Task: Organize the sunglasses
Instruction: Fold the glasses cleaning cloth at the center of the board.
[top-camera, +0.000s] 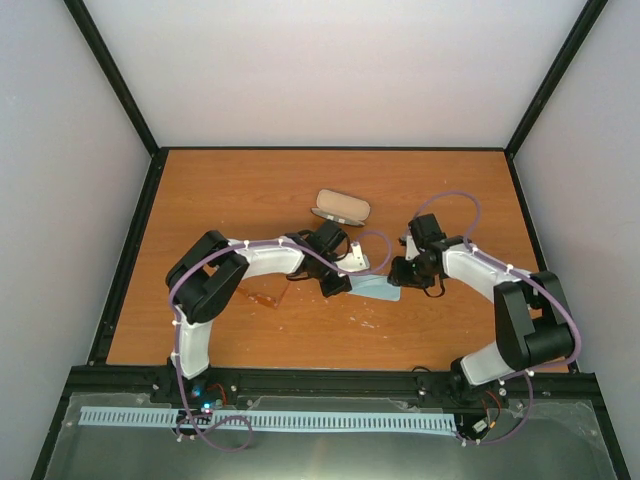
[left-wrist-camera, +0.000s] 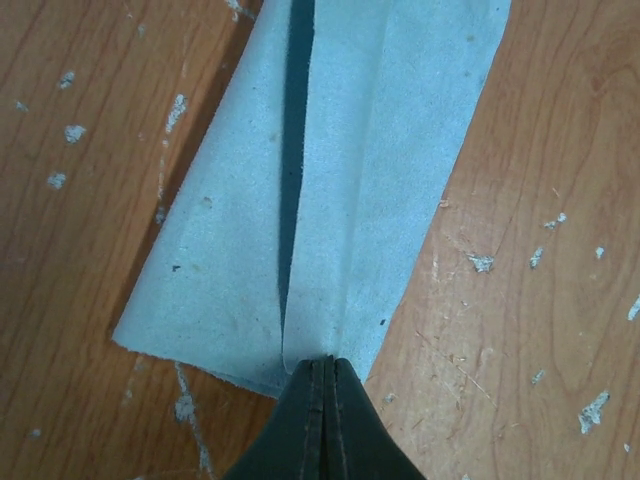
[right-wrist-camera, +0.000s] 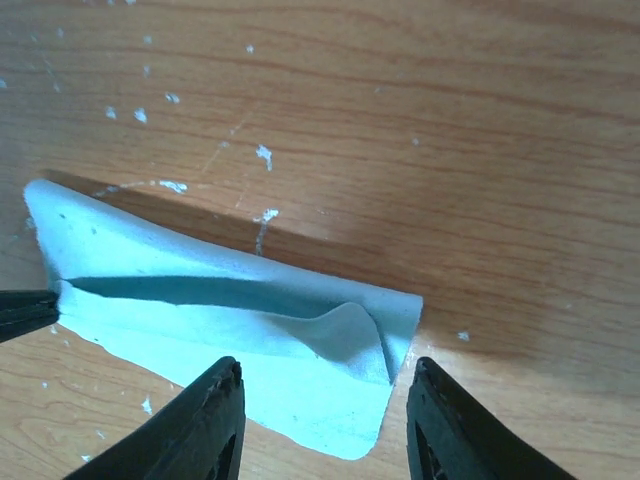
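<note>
The sunglasses lie on the table under my left forearm, away from both grippers; they show only in the top view. The light-blue cloth lies folded between the grippers. My left gripper is shut on the cloth's near edge, with the fold running away from its tips. My right gripper is open just above the cloth's other end, its fingers on either side of a raised corner; midpoint. The beige case lies open behind them.
The wooden table is walled by white panels with black frame rails. The tip of my left gripper shows at the left edge of the right wrist view. White scuff specks dot the table.
</note>
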